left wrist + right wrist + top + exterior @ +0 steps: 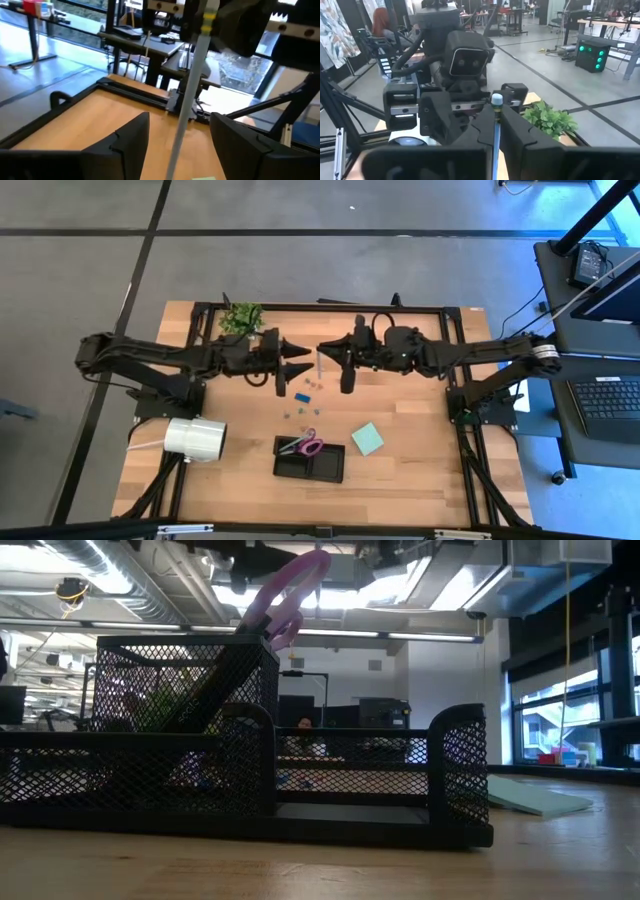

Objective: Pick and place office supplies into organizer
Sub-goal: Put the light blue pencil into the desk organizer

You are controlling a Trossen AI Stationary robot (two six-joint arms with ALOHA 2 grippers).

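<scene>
My right gripper (pixel 496 117) hovers over the table's middle, shut on the slim grey stick (pixel 320 363). The stick (pixel 192 85) hangs down in front of my left gripper (pixel 180 119). That gripper (pixel 300 358) is open and faces the right gripper; its fingers stand on either side of the stick without touching it. The black organizer (pixel 310 458) sits near the table's near edge. The purple-handled scissors (pixel 303 444) stand in its tall compartment, their handles (pixel 285 595) sticking up. The green sticky-note pad (pixel 367 438) lies flat to its right. Small clips (pixel 305 392) lie scattered on the wood. My right gripper pinches the grey stick near its upper end (pixel 496 106) between the two fingers, and the pale tip shows just above them. The fingers come level from the table's right, across the stick. The stick hangs below, nearly upright; its lower end is out of sight.
A big white roll (pixel 195 438) lies near the left edge, beside the organizer. A small green plant (pixel 242 317) stands at the far left. A black frame runs along the table's far edge and sides. Bare wood lies to the right of the pad.
</scene>
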